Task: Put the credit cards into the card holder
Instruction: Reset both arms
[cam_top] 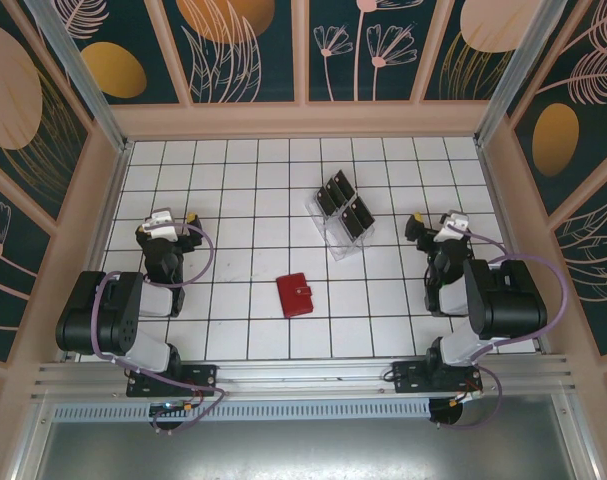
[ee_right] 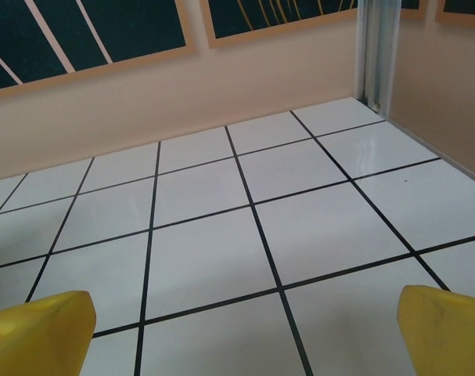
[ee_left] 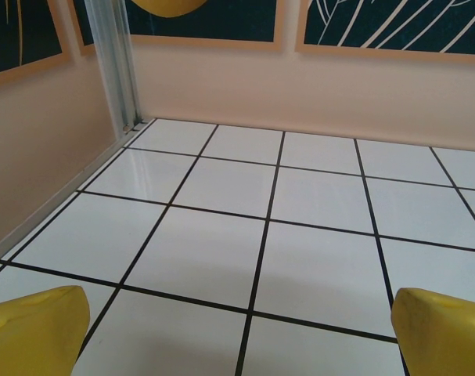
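Top external: the credit cards (cam_top: 343,206) stand left of the right gripper (cam_top: 416,226), farther from the left gripper (cam_top: 192,223); both spread, empty.

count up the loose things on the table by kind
black cards: 5, as far as the top view shows, all standing in the clear rack
red wallet: 1
clear rack: 1
total: 7

White tiled floor (cam_top: 253,190), floral wall panels (cam_top: 243,45).
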Controlling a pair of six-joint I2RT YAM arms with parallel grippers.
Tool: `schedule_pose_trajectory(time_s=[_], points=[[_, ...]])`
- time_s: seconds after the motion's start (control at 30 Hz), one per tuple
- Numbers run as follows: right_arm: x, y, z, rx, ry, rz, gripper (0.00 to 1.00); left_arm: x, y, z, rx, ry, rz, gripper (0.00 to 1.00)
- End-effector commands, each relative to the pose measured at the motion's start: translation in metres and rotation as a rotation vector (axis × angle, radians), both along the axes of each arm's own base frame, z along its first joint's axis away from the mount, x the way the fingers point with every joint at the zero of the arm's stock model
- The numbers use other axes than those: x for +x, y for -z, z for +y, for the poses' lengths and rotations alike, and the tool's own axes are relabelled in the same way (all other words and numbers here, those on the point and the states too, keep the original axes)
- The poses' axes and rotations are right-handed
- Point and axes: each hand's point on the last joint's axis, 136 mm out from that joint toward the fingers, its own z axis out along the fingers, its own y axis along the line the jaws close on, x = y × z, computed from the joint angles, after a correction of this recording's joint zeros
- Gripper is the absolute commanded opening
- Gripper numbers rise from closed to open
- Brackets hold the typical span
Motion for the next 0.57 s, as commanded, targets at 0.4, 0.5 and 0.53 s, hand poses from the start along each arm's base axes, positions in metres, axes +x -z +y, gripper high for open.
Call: schedule_pose_trajectory(time_s=[0.4,0.5,0.53], points=[[0.009,-0.008,0.004,-0.035,-0.050,-0.014,0.99,0.007,-0.010,0.000,-0.007,0.010,-0.038,0.99],[0.008,-0.009,0.004,-0.040,-0.048,-0.019,0.99,0.007,-0.011,0.000,-0.007,0.011,-0.039,0.99],[0.008,-0.008,0.006,-0.044,-0.049,-0.018,0.99,0.007,-0.011,0.000,-0.008,0.010,-0.039,0.99]])
